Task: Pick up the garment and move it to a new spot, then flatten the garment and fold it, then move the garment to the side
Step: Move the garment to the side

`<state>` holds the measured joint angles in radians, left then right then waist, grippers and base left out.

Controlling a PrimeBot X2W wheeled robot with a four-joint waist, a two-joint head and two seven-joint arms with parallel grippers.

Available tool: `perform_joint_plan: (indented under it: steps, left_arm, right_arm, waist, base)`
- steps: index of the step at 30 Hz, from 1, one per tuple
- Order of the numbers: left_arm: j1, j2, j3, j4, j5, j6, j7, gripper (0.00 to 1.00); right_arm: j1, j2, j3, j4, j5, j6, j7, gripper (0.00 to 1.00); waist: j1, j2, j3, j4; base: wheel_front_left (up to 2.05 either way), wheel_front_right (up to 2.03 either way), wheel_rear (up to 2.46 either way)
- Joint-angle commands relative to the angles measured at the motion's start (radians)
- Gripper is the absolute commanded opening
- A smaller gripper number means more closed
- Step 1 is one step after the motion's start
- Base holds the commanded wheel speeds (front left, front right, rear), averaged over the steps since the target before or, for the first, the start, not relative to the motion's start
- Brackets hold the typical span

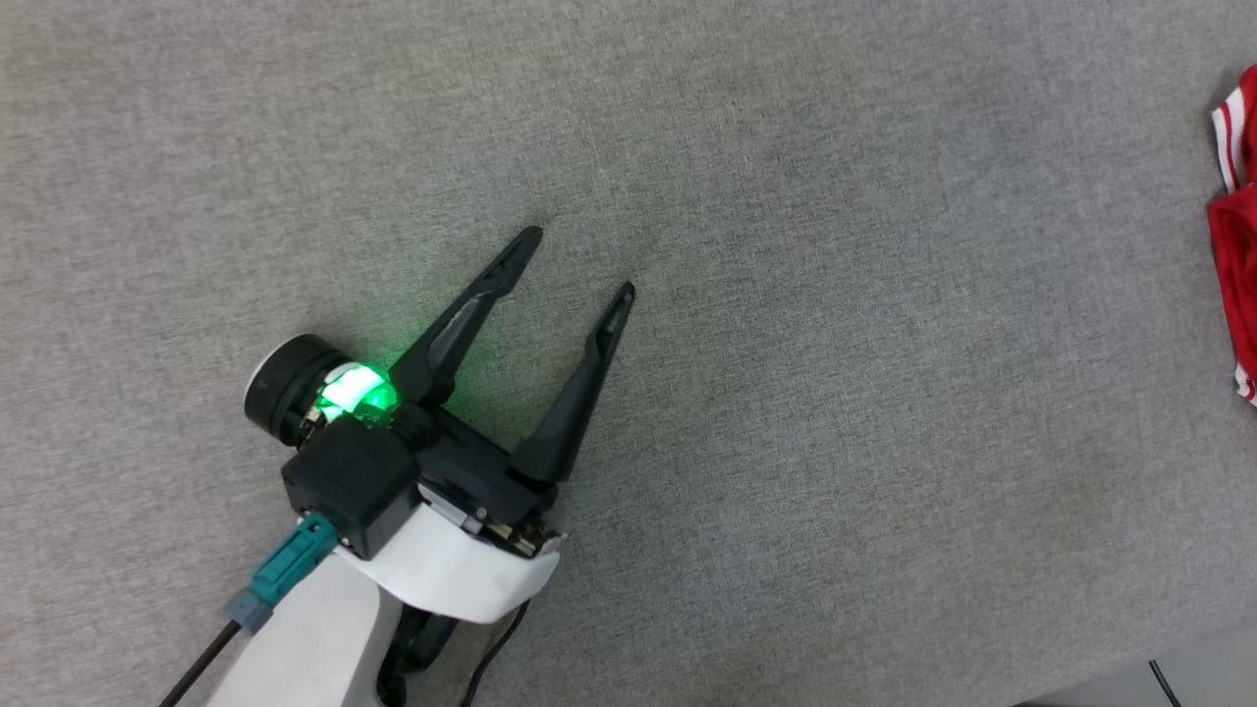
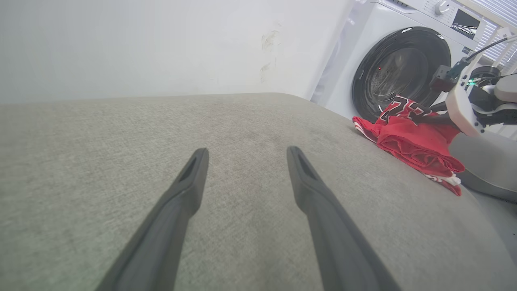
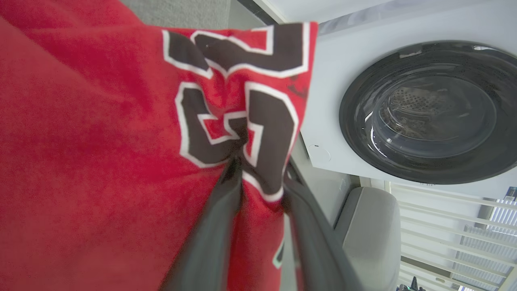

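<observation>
Garment point(image 2: 412, 141) heaped on grey surface point(image 2: 242, 121), outside washer drum point(image 2: 398, 72).

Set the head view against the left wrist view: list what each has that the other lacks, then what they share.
Head view: the left gripper's black housing, green light and teal connector. Left wrist view: a washing machine, a white wall, the right arm. Shared: the grey cloth surface, the red jersey at its edge, the left gripper's open fingers.

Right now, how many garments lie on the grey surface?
1: the red jersey, bunched at the right edge of the grey surface, before the washing machine. More may be hidden.
</observation>
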<state>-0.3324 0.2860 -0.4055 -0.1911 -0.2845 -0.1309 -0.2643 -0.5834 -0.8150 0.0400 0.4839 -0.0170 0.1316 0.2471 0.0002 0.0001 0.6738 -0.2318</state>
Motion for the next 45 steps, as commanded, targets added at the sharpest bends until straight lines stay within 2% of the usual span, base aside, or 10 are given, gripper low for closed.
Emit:
perform_joint_plan:
  steps: [1,6,12,22,28,35,39,45]
  left_arm:
    - [-0.005,-0.002,0.012,0.008,0.003,0.001,0.000,1.00]
    - [0.025,-0.040,0.041,0.016,0.006,0.001,-0.001,1.00]
    - [0.092,-0.098,0.132,0.030,-0.009,0.001,-0.001,1.00]
    - [0.228,-0.127,0.320,0.036,0.018,0.001,-0.001,1.00]
    - [0.300,-0.140,0.367,0.051,0.013,0.001,-0.001,1.00]
    - [0.367,-0.158,0.400,0.080,0.037,0.001,-0.001,1.00]
    - [0.397,-0.172,0.409,0.109,0.045,0.001,-0.001,1.00]
    - [0.428,-0.191,0.432,0.138,0.042,0.001,-0.001,1.00]
  right_arm:
    - [-0.022,0.006,-0.006,-0.003,-0.012,-0.002,-0.007,1.00]
    - [-0.026,0.022,-0.037,-0.020,-0.036,-0.002,-0.049,1.00]
    - [-0.008,0.112,-0.113,-0.082,-0.006,-0.002,-0.111,1.00]
    - [0.107,0.346,-0.152,-0.260,0.102,-0.001,-0.220,1.00]
    - [0.239,0.511,-0.146,-0.381,0.196,-0.001,-0.267,1.00]
    - [0.405,0.679,-0.127,-0.462,0.202,-0.001,-0.332,1.00]
    - [0.479,0.730,-0.099,-0.468,0.213,-0.001,-0.371,1.00]
    - [0.553,0.754,-0.035,-0.456,0.201,-0.001,-0.426,1.00]
  waist:
    - [-0.0002,-0.0001,-0.014,0.006]
    - [-0.0002,-0.0001,-0.085,0.022]
    - [-0.0002,-0.0001,-0.236,0.058]
    - [-0.0002,-0.0001,-0.444,0.128]
    - [-0.0002,-0.0001,-0.525,0.179]
    - [-0.0002,-0.0001,-0.581,0.227]
    - [-0.0002,-0.0001,-0.604,0.246]
    - [-0.0002,-0.0001,-0.624,0.258]
  base:
    - [0.00,0.00,0.00]
    - [0.00,0.00,0.00]
    - [0.00,0.00,0.00]
    - [0.00,0.00,0.00]
    - [0.00,0.00,0.00]
    - [0.00,0.00,0.00]
    - [0.00,0.00,0.00]
    - [0.00,0.00,0.00]
